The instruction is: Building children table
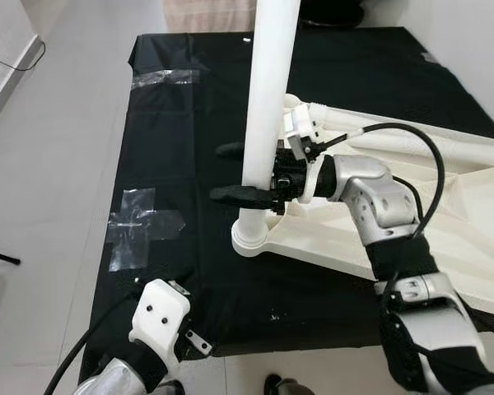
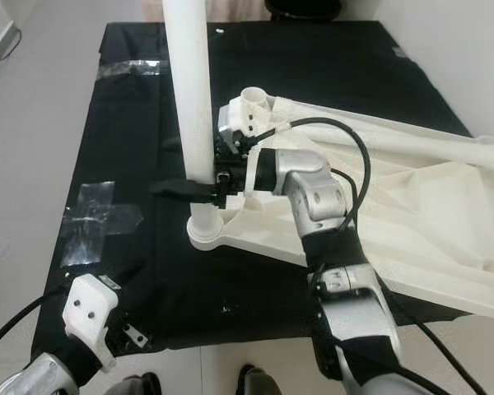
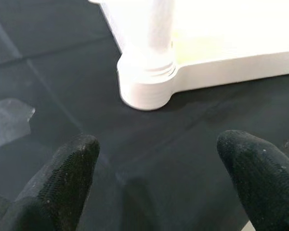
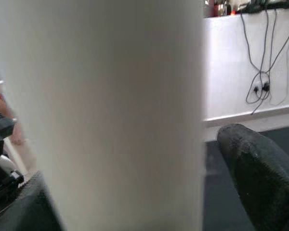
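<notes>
From where I stand, the white tabletop (image 1: 445, 239) lies upside down on the black mat (image 1: 181, 123), and one white table leg (image 1: 267, 107) stands upright in the corner socket (image 1: 251, 239) at the mat's seven o'clock side of the top. The right gripper (image 1: 247, 173) has its two black fingers set around the leg low down, one in front of the leg and one behind it; they look close against it, though I cannot tell how tightly. A second leg (image 1: 428, 140) lies flat across the top at three o'clock. The left gripper (image 3: 156, 178) hovers spread wide and empty near the mat's front edge. To seat it well, I'd keep the leg plumb and turn it squarely, without leaning the socket
</notes>
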